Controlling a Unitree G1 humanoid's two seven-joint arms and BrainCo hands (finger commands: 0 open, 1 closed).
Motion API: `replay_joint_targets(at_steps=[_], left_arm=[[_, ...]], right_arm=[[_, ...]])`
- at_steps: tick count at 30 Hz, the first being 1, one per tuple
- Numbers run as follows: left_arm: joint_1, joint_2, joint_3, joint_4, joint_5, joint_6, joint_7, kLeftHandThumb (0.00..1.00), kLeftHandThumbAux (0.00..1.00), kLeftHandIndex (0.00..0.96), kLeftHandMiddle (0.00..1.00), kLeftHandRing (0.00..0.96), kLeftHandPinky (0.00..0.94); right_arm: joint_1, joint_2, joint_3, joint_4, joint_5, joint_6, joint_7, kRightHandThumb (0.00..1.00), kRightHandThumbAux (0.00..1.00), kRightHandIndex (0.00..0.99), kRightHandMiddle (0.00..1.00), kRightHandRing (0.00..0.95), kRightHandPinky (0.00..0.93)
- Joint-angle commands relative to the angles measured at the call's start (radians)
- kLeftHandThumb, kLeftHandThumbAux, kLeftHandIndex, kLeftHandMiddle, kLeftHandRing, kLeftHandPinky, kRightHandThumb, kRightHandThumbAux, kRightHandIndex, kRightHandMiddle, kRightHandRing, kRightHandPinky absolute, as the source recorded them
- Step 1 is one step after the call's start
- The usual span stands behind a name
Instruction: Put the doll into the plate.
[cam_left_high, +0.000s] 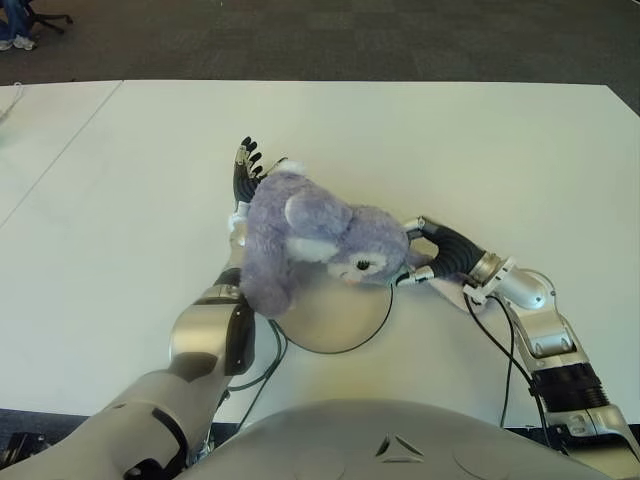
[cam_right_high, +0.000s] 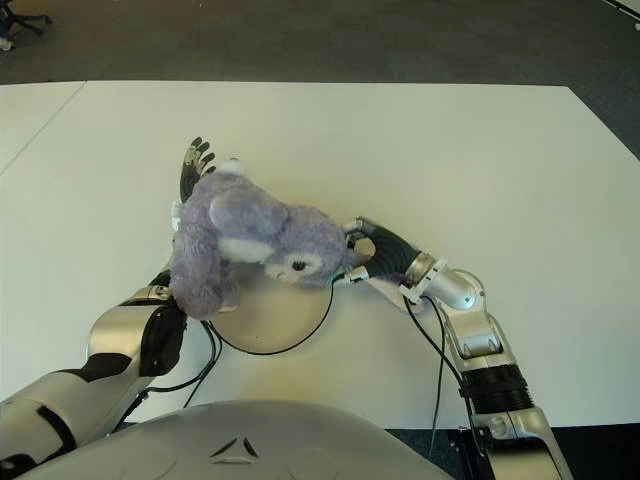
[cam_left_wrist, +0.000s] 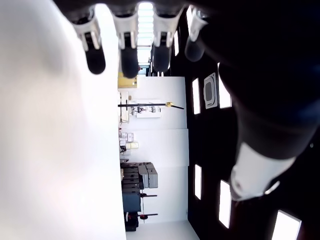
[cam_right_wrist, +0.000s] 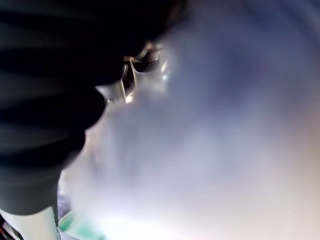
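Your doll (cam_left_high: 310, 245), a purple plush, sits half over the plate (cam_left_high: 335, 320) on the white tabletop (cam_left_high: 500, 150): its head hangs above the plate's far rim while its body droops off the left edge. Your left hand (cam_left_high: 245, 175) stands on edge beside the body, at its far left, fingers (cam_left_wrist: 127, 55) straight and spread, supporting rather than gripping. Your right hand (cam_right_high: 362, 255) is pressed against the doll's head from the right; you cannot tell from any view whether its fingers are closed on the plush or only touching it. To finish this well, I'd judge you should nudge the body rightward with the left palm so the whole doll centres over the plate, keep the right hand steadying the head, then lower both together and withdraw outward so the plate doesn't slide
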Motion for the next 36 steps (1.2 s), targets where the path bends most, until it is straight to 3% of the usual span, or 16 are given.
replay_joint_targets(at_steps=[1,8,11,17,36], left_arm=[[0.137,-0.05,-0.005,0.104,0.001,0.11,0.012,0.027,0.74,0.057,0.118,0.134,0.162],[0.137,-0.05,0.003,0.103,-0.01,0.106,-0.007,0.029,0.749,0.051,0.116,0.134,0.165],[0.137,-0.051,0.005,0.103,-0.011,0.105,-0.009,0.03,0.751,0.05,0.115,0.131,0.154],[0.136,-0.047,0.001,0.103,-0.006,0.109,-0.005,0.023,0.746,0.05,0.118,0.135,0.162],[0.136,-0.045,0.002,0.103,-0.007,0.104,-0.007,0.012,0.743,0.053,0.12,0.139,0.163]], right_arm=[[-0.012,-0.026,0.023,-0.026,-0.06,0.022,0.005,0.0,0.683,0.804,0.898,0.9,0.899],[0.006,-0.042,0.026,-0.031,-0.095,0.035,-0.003,0.0,0.666,0.803,0.897,0.898,0.898],[0.045,-0.063,0.022,0.011,-0.112,-0.03,-0.013,0.0,0.667,0.803,0.897,0.898,0.896],[0.067,-0.089,0.029,0.032,-0.128,-0.063,-0.018,0.0,0.667,0.803,0.899,0.898,0.896],[0.106,-0.151,0.039,0.028,-0.138,-0.033,-0.003,0.0,0.714,0.805,0.909,0.906,0.907]])
